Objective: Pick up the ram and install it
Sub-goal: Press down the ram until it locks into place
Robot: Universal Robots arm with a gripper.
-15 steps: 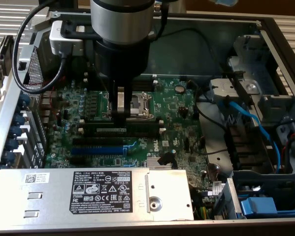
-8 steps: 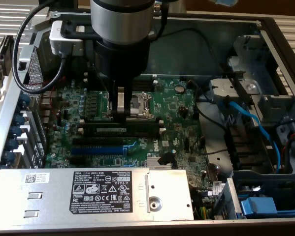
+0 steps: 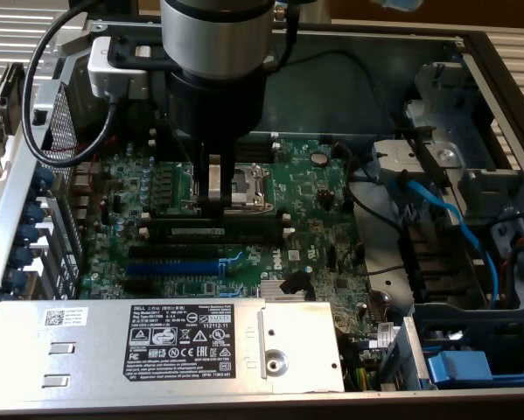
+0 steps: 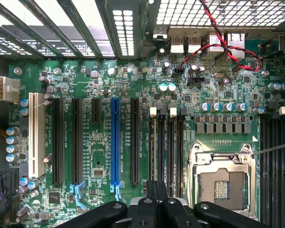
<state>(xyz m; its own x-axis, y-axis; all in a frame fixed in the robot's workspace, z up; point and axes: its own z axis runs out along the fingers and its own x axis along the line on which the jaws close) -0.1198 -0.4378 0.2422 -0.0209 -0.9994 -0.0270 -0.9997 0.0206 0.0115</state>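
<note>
Pincer (image 3: 214,203) stood low over the motherboard (image 3: 314,219), fingers drawn together over the upper edge of the ram (image 3: 218,229). In the wrist view the pincer (image 4: 156,202) showed its dark fingers pressed together with no gap between them, right over the memory slots (image 4: 167,147).

The ram lay lengthwise along the black memory slots, just on the near side of the CPU socket (image 3: 244,185) in the exterior view, with its white label strip visible beside the fingers. It looked upright and lined up with the slot row. Whether it sat in the slot or only rested against it could not be told. The blue expansion slot (image 3: 170,265) lay nearer still, apart from the ram.

Risks as judged from here:
- The fingers sat about at the stick's middle in the exterior view, but a push down could still tip one end in first and leave the other proud.
- If the stick stood slightly off the slot line, pressing could bend it or strain the white end clips (image 4: 153,112).
- The thin top edge offered little surface to push on, so the shut fingers could slip off it under load.
- The CPU socket lay just beside the work, so a sideways slide could strike it.
</note>
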